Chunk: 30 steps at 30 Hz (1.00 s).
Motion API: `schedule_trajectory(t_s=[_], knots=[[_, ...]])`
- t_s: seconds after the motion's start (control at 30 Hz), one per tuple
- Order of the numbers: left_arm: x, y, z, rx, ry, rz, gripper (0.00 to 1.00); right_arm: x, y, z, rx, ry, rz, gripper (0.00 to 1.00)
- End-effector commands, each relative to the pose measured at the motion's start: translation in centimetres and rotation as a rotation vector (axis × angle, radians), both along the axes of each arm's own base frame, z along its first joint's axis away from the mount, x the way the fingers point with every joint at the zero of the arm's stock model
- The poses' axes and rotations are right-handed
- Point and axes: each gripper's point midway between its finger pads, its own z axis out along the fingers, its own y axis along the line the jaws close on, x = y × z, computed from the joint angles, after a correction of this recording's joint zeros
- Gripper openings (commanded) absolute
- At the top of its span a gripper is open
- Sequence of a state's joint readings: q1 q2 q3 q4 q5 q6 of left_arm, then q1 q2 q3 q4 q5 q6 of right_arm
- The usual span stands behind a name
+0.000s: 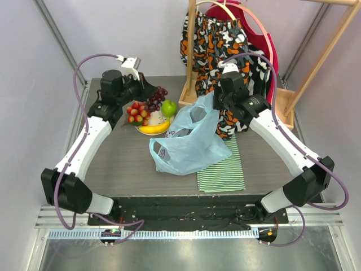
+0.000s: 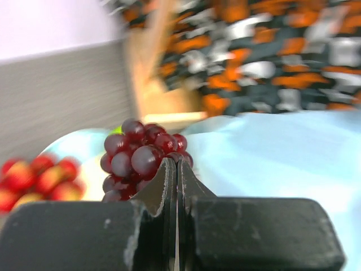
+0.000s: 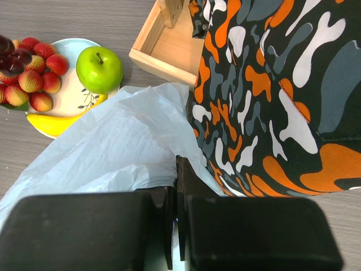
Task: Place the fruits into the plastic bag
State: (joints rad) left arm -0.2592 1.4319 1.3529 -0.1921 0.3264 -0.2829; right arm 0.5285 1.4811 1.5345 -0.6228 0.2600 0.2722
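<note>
I see the glossy, dark purple grapes [image 1: 157, 97] pinched in my clenched left gripper [image 2: 176, 165], at the far edge of the pale plate [image 3: 70, 99]. On the plate are a smooth green apple [image 1: 168, 107], a banana [image 1: 153, 129] and bumpy lychees [image 1: 136, 113]. My right gripper [image 3: 177, 164] clamps the crinkled edge of the thin blue plastic bag [image 1: 189, 144], beside a striped cloth [image 1: 223, 172].

My left arm [image 1: 90, 138] and right arm [image 1: 282, 141] both show smooth white link shells between chunky black joint housings. A purple cable [image 1: 96, 55] loops along each one. On the wrist feeds I see matte black, wedge-shaped fingers [image 2: 161, 189] with edges scuffed pale
</note>
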Motion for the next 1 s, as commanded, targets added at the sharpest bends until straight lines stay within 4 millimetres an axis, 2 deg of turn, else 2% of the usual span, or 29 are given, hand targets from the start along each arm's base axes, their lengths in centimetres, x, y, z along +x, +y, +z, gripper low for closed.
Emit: schedule_trajectory(t_s=[0.0, 0.1, 0.13, 0.17, 0.2, 0.23, 0.27, 0.3, 0.33, 0.4, 0.53, 0.77, 0.97], knots=[[-5.5, -3.9, 9.1, -0.107, -0.274, -0.249, 0.0, 0.0, -0.1, 3.5, 0.043, -0.074, -0.005, 0.01], [-8.1, -4.5, 10.9, -0.161, -0.293, -0.313, 0.0, -0.1, -0.2, 4.0, 0.044, -0.082, -0.005, 0.01], [-9.6, -4.2, 12.2, -0.178, -0.32, -0.324, 0.0, -0.2, -0.4, 4.0, 0.045, -0.084, -0.007, 0.01], [-10.6, -4.3, 12.5, -0.192, -0.321, -0.345, 0.0, -0.4, -0.4, 4.3, 0.048, -0.089, -0.007, 0.01], [-11.3, -4.2, 12.1, -0.194, -0.316, -0.351, 0.0, -0.4, -0.5, 4.4, 0.05, -0.093, -0.008, 0.01], [-12.6, -3.9, 12.9, -0.201, -0.344, -0.352, 0.0, -0.5, -0.5, 4.5, 0.051, -0.095, -0.007, 0.01], [-13.3, -3.8, 12.7, -0.21, -0.331, -0.353, 0.0, -0.6, -0.6, 4.7, 0.051, -0.099, -0.007, 0.01], [-13.7, -3.9, 11.5, -0.212, -0.299, -0.361, 0.0, -0.6, -0.5, 4.7, 0.051, -0.099, -0.004, 0.01], [-14.6, -3.7, 11.6, -0.222, -0.301, -0.369, 0.0, -0.6, -0.6, 4.7, 0.051, -0.099, -0.005, 0.01], [-15.1, -4.1, 9.6, -0.231, -0.247, -0.38, 0.0, -0.7, -0.4, 4.6, 0.057, -0.094, 0.005, 0.01], [-15.7, -4.3, 7.4, -0.232, -0.18, -0.385, 0.0, -0.7, 0.0, 4.5, 0.07, -0.089, 0.017, 0.01], [-16.8, -4.2, 6.0, -0.232, -0.154, -0.405, 0.0, -1.0, -0.2, 4.5, 0.076, -0.092, 0.012, 0.01], [-17.5, -5.7, 5.0, -0.229, -0.112, -0.488, 0.0, -1.1, -0.2, 4.5, 0.083, -0.092, 0.009, 0.01]])
